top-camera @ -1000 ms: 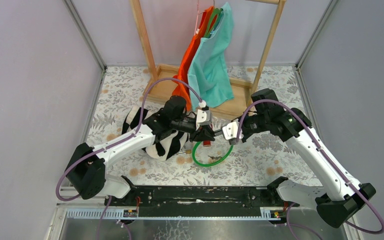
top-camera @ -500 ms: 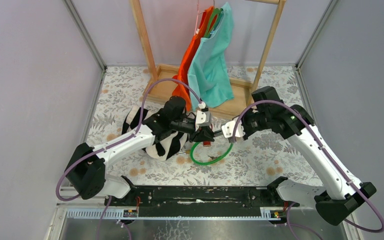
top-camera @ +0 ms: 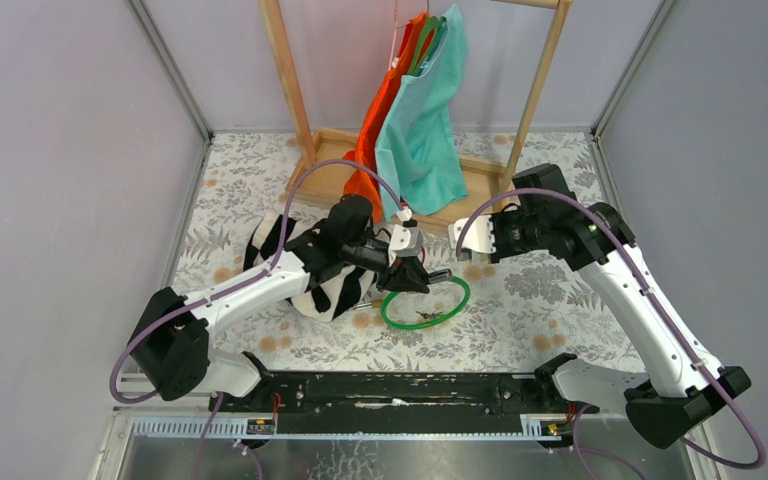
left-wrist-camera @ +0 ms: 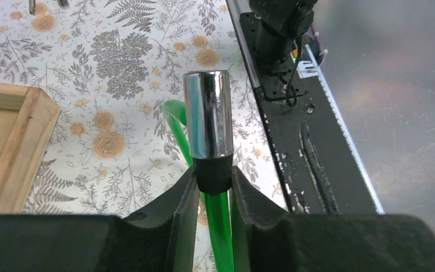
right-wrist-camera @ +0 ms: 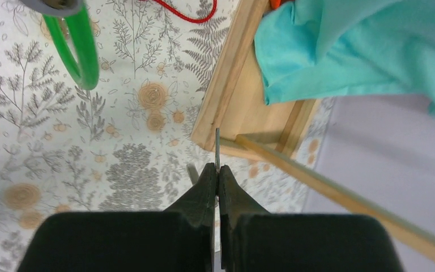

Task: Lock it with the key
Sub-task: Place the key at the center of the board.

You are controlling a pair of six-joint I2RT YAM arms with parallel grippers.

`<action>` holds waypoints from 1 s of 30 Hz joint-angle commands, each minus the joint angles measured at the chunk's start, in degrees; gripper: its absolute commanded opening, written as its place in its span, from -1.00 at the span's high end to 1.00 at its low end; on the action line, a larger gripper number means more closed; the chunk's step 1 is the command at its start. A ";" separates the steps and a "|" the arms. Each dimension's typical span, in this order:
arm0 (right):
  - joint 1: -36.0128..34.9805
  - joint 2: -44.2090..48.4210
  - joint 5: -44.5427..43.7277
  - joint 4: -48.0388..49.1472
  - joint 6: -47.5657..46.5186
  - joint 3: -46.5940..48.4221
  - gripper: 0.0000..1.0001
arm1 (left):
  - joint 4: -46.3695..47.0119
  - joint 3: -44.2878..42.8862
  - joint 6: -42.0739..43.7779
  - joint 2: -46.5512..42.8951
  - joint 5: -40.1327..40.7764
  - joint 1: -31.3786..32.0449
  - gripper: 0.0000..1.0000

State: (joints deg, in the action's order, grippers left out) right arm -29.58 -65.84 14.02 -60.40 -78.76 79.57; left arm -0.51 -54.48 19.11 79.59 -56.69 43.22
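Work surface: see the table cover [top-camera: 540, 330], a white cloth printed with grey ferns and orange flowers, spread from wall to wall. Note the plain lilac-grey walls [top-camera: 60, 150] on three sides, with metal posts at the corners. At the far edge, find a wooden rack [top-camera: 285, 70] with an orange garment [top-camera: 372, 130] and a teal garment [top-camera: 425, 130] hung from it, base frame resting on the cloth. Along the near edge, find the black mounting rail [top-camera: 400, 390], with sheet metal on the near side of it.

Locate the cable lock [top-camera: 426, 328] near the middle of the cover: green loop hanging in the air, chrome cylinder [left-wrist-camera: 207, 113] held clear of the cloth. Check the left gripper [left-wrist-camera: 214, 175]: fingers clamped on the black collar just behind the chrome cylinder, green cable running back between them. Note a black-and-white plush item [top-camera: 265, 238] beneath the left arm.

Check the right gripper [right-wrist-camera: 217, 170]: fingers pressed together on the key [right-wrist-camera: 217, 144], seen edge-on as a thin metal blade. Find it above the cloth near the rack base, key and cylinder apart.
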 commanded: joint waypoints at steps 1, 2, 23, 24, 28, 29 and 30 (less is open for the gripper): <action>5.43 0.69 1.26 3.78 10.97 -2.98 1.00 | 3.95 -1.53 -8.40 -1.70 -3.18 -1.54 1.00; 7.93 0.60 3.08 4.54 12.47 -4.11 1.00 | 4.89 -1.90 -10.00 -2.03 -3.79 -1.94 1.00; 20.23 -2.43 22.88 -1.23 9.09 -35.31 1.00 | 13.24 -4.24 -25.36 -3.45 -0.28 -7.93 1.00; 20.22 -3.05 22.58 -0.59 9.05 -36.13 1.00 | 13.32 -4.16 -25.33 -3.32 -0.07 -7.97 1.00; 20.25 -5.89 19.71 5.52 11.08 -39.53 1.00 | 13.65 -3.58 -25.35 -3.52 0.34 -8.23 1.00; 20.19 -6.55 18.86 7.70 12.11 -40.20 0.99 | 13.66 -3.47 -25.40 -3.59 0.33 -8.24 1.00; 20.20 -7.22 18.02 9.98 13.89 -40.64 0.98 | 13.75 -3.45 -25.44 -3.63 0.26 -8.24 1.00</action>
State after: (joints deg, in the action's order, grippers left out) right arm -9.26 -71.22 32.58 -56.99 -67.02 40.49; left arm 8.71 -56.42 -5.54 76.73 -56.97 35.44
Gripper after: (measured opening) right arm 0.022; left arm 0.290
